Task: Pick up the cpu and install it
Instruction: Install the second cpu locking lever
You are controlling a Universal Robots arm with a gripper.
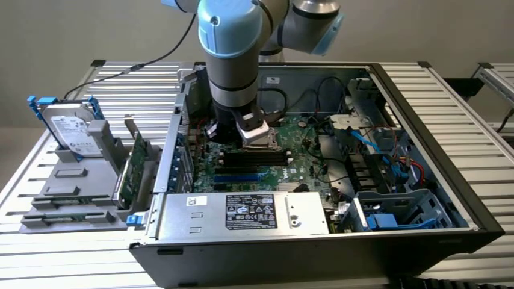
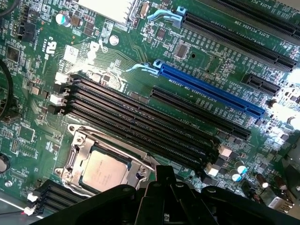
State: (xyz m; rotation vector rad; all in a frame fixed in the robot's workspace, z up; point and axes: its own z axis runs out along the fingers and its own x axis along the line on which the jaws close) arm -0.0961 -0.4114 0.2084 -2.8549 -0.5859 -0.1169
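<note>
Silvery-grey, the cpu lies seated in the socket frame on the green motherboard. We see our gripper just beside it, fingers pressed together, empty.

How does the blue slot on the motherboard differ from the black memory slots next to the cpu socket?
The blue slot is bright blue and stands alone; the memory slots are black and lie as a group of parallel rows. The memory slots run right beside the socket that holds the cpu; the blue slot lies farther from it. Both are long, narrow, empty connectors running the same way across the green board.
</note>
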